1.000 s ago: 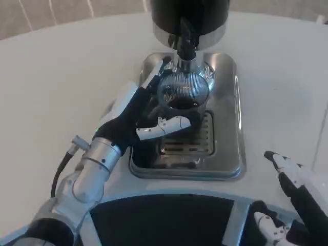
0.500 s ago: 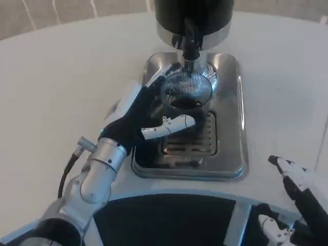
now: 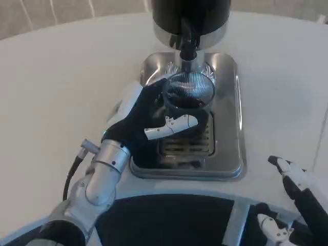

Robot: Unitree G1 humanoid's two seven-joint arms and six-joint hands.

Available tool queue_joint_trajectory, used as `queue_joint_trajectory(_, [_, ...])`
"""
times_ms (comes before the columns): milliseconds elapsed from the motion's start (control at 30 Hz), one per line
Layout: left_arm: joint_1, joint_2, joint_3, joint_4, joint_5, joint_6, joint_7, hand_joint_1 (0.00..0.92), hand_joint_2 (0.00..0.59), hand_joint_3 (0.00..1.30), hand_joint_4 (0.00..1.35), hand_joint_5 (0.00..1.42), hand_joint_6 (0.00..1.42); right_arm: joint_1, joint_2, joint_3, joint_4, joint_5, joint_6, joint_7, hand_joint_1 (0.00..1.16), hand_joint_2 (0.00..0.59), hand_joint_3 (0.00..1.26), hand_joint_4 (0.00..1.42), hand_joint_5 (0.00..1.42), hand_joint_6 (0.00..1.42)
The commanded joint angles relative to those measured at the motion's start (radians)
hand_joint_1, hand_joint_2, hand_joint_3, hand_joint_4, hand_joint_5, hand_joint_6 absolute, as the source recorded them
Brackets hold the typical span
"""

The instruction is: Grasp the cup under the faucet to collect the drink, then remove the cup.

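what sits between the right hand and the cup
In the head view, the raised right rim of the silver metal drip tray and bare white table separate the right hand from the ribbed clear cup.

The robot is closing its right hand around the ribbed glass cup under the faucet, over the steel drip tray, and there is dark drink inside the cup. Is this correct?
Not quite: in the head view, the left hand is closing around the cup, not the right. The rest stands: the cup is under the faucet, over the drip tray, with dark drink inside.

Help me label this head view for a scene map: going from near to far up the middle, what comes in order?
Drip tray front edge → slotted grate → cup with left hand closing around it → faucet → black dispenser body.
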Motion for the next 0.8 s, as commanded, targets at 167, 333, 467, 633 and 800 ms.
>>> queue_joint_trajectory(167, [0.034,-0.011,-0.003,-0.006,0.012,-0.004,0.071,0.458,0.116,0.50,0.56,0.76,0.32,0.001,0.004,0.004,0.013,-0.002,0.010,0.000,0.35,0.512,0.04,0.00,0.00,0.00])
queue_joint_trajectory(333, [0.042,-0.017,-0.004,-0.009,0.016,-0.008,0.103,0.459,0.118,0.57,0.63,0.87,0.36,0.005,0.007,0.006,0.007,-0.006,0.012,0.001,0.38,0.520,0.03,0.00,0.00,0.00])
queue_joint_trajectory(467, [0.049,-0.022,-0.001,-0.013,0.016,-0.011,0.125,0.478,0.120,0.63,0.70,0.94,0.41,0.017,0.007,0.008,-0.003,-0.007,0.012,0.005,0.39,0.519,0.03,0.00,0.00,0.00])
queue_joint_trajectory(633, [0.059,-0.028,0.009,-0.022,0.008,-0.014,0.147,0.520,0.130,0.75,0.83,1.08,0.48,0.015,0.006,0.009,-0.002,-0.008,0.014,0.006,0.39,0.518,0.04,0.00,0.00,0.00])
queue_joint_trajectory(800, [0.071,-0.024,0.027,-0.034,-0.008,-0.026,0.153,0.549,0.132,0.86,0.95,1.19,0.53,-0.005,0.006,0.011,0.011,-0.011,0.020,0.008,0.40,0.517,0.04,0.00,0.00,0.00])
